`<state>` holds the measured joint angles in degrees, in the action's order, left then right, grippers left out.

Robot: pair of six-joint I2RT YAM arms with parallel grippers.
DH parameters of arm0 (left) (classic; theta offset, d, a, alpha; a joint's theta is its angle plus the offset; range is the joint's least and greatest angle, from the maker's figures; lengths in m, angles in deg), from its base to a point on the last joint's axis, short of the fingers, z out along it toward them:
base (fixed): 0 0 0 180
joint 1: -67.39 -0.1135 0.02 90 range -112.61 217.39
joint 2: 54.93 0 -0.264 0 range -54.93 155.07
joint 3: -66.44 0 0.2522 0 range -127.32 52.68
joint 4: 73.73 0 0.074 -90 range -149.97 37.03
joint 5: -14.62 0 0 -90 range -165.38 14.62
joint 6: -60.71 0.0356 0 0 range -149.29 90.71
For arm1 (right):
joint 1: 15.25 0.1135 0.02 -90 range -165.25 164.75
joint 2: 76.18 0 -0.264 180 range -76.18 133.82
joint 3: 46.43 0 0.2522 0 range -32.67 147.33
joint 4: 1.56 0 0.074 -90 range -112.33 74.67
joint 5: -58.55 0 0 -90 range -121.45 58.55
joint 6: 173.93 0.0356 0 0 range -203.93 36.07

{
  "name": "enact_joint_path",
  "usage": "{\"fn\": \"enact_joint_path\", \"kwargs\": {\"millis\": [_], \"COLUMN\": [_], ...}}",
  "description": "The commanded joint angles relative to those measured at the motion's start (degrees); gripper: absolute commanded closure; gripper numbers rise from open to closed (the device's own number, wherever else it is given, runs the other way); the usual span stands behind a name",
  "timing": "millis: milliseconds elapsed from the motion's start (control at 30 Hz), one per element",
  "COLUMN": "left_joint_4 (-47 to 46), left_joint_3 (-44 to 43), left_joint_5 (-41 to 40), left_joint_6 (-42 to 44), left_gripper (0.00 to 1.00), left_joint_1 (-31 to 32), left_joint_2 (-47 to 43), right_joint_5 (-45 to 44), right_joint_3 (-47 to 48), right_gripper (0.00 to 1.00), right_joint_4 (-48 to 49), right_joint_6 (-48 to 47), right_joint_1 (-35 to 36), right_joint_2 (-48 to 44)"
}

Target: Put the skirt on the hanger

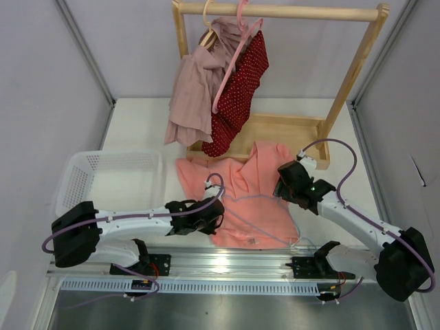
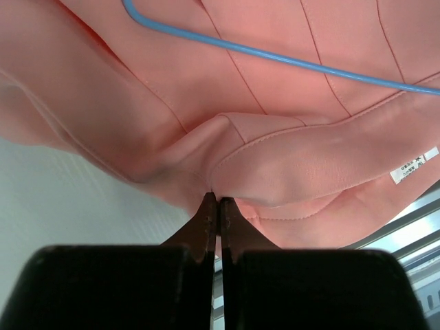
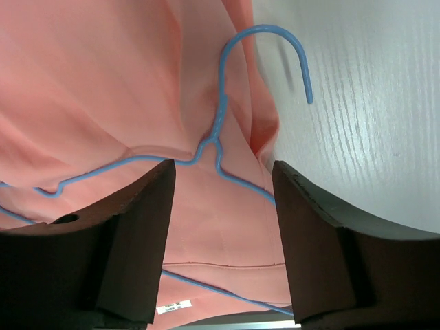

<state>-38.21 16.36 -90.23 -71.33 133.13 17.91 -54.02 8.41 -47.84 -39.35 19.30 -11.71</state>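
The salmon-pink skirt [image 1: 240, 199] lies spread on the white table between the two arms. The thin light-blue hanger [image 1: 258, 197] rests flat on top of it. In the left wrist view my left gripper [image 2: 217, 199] is shut, its tips pinching a fold of the skirt [image 2: 275, 124] at the near edge, with the hanger [image 2: 289, 60] wire crossing the cloth beyond. My right gripper [image 3: 223, 165] stands open just above the skirt [image 3: 103, 82]. The hanger [image 3: 221, 117] neck lies right ahead of its fingers, untouched, and the hook curls onto bare table.
A wooden rack [image 1: 275, 12] at the back carries a mauve garment [image 1: 196, 89] and a dark red dotted garment [image 1: 240, 89] on a pink hanger [image 1: 237, 62]. A white basket [image 1: 75, 161] stands at the left. Grey walls close in both sides.
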Motion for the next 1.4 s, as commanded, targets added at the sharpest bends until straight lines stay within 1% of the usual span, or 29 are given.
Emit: {"fn": "enact_joint_path", "kwargs": {"millis": [0,100,167,233,267,300,333,367,500,567,700,933,1100,1267,1300,1367], "left_joint_4": [-2.33,-2.34,-1.11,-0.84,-0.67,-0.58,-0.32,0.12,1.18,1.36,2.67,4.52,4.96,4.87,4.96,4.96], "left_joint_3": [-1.30,-2.00,-2.88,-3.67,-3.67,-3.94,-4.29,-4.55,-5.78,-5.61,-6.31,-7.72,-8.24,-8.86,-8.86,-8.95], "left_joint_5": [1.05,1.32,0.97,1.05,1.14,1.23,1.32,1.06,0.97,0.53,-0.35,-2.20,-2.46,-2.20,-2.11,-2.11], "left_joint_6": [-0.59,-0.24,0.03,0.38,0.47,0.64,0.73,0.73,0.65,0.47,-0.23,-1.20,-1.38,-0.67,-0.59,-0.41], "left_gripper": [1.00,1.00,1.00,1.00,1.00,1.00,1.00,1.00,1.00,1.00,1.00,1.00,1.00,1.00,1.00,1.00], "left_joint_1": [-1.13,-1.66,-1.92,-2.28,-2.54,-2.72,-2.89,-2.98,-3.42,-3.68,-3.95,-4.30,-4.30,-4.30,-4.30,-4.39], "left_joint_2": [0.72,0.11,-0.06,0.02,-0.15,-0.07,-0.06,0.02,0.37,0.55,0.90,1.43,1.69,2.31,2.31,2.22], "right_joint_5": [0.50,1.12,2.35,5.84,7.43,8.84,10.25,10.61,11.49,12.28,12.37,10.79,10.35,9.91,9.65,9.03], "right_joint_3": [0.40,1.11,1.54,1.20,0.76,-0.20,-0.73,-1.26,-4.25,-6.18,-9.35,-9.35,-8.39,-7.33,-7.07,-6.45], "right_gripper": [0.35,0.32,0.32,0.44,0.52,0.57,0.61,0.66,0.72,0.73,0.73,0.78,0.79,0.79,0.78,0.75], "right_joint_4": [0.61,-0.97,-1.67,-1.42,-0.72,0.51,1.04,1.83,6.30,9.46,15.26,24.86,29.78,31.81,33.81,34.71], "right_joint_6": [-1.07,-1.07,-1.16,-0.90,-0.55,-0.28,0.24,0.86,4.19,5.34,8.07,9.91,11.50,12.99,13.43,13.87], "right_joint_1": [-0.36,-0.36,-0.27,0.26,1.65,2.71,4.03,7.52,15.54,17.91,25.02,33.21,35.59,36.73,36.73,36.74], "right_joint_2": [-0.04,-2.23,-4.60,-6.71,-7.85,-9.87,-10.76,-11.64,-14.45,-15.60,-15.69,-7.70,-0.85,3.82,5.48,7.33]}}
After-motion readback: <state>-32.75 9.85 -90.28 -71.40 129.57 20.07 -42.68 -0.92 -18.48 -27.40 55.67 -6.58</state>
